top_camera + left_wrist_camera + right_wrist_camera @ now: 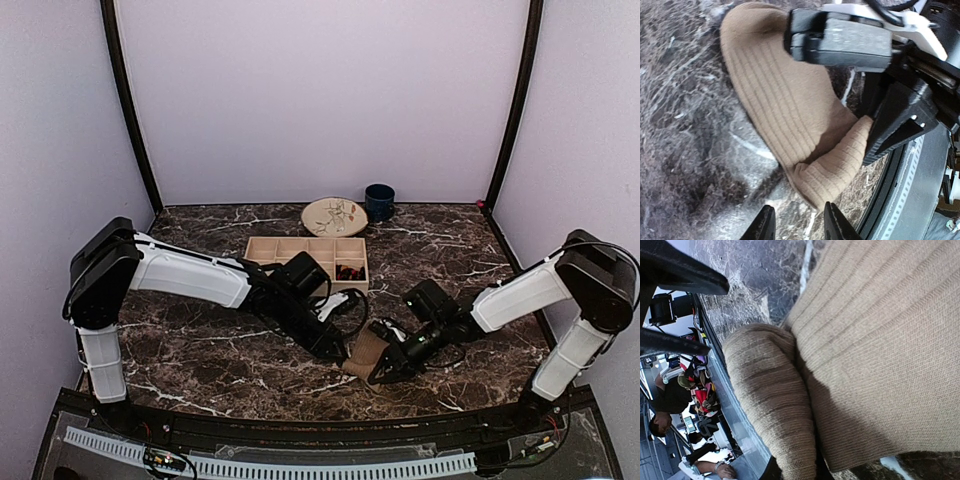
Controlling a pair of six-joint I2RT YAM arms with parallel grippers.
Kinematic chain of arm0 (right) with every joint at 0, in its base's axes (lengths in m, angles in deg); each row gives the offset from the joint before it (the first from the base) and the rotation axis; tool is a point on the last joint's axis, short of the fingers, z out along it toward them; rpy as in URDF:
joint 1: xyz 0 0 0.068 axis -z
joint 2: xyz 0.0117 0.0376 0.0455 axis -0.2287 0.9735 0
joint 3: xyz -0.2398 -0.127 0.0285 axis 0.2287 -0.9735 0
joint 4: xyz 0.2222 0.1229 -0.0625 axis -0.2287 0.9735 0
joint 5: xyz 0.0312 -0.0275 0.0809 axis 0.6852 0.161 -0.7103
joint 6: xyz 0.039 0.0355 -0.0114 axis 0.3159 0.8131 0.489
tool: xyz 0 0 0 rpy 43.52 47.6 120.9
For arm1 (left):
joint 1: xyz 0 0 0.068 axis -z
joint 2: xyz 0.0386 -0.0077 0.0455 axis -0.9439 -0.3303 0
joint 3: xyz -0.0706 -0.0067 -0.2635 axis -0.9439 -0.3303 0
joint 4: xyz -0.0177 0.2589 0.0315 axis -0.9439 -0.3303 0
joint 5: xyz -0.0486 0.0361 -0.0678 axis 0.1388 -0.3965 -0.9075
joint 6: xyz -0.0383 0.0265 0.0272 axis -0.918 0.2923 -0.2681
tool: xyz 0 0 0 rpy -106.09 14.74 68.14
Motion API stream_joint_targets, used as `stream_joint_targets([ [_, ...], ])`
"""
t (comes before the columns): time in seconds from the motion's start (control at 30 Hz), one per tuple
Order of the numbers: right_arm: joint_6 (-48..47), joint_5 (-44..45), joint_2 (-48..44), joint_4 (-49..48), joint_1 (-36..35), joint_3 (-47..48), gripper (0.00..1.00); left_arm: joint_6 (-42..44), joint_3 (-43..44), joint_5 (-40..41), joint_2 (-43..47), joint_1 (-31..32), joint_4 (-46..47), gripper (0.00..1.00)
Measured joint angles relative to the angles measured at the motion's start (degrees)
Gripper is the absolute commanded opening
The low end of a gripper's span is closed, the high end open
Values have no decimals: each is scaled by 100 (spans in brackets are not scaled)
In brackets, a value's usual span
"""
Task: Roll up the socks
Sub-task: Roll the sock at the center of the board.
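Observation:
A plain tan ribbed sock lies flat on the marble table near the front edge. Its near end is folded over into a short roll. My right gripper is shut on that folded end; in the left wrist view one of its black fingers presses on the fold. My left gripper stands open just short of the fold's tip, nothing between its fingers. In the overhead view it is at the sock's left side. A dark, red-marked bundle, seemingly the other sock, lies in a tray compartment.
A wooden compartment tray stands behind the grippers. Further back sit a patterned plate and a dark blue cup. The table's front rail runs close to the sock.

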Motion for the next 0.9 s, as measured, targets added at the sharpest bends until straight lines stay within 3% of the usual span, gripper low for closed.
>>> stream_joint_targets([
  [0.4, 223, -280, 107, -293, 44, -114, 5, 280, 323, -479, -144, 131, -17, 36],
  [0.9, 555, -507, 203, -785, 138, -369, 4, 452, 431, -496, -352, 170, -315, 36],
])
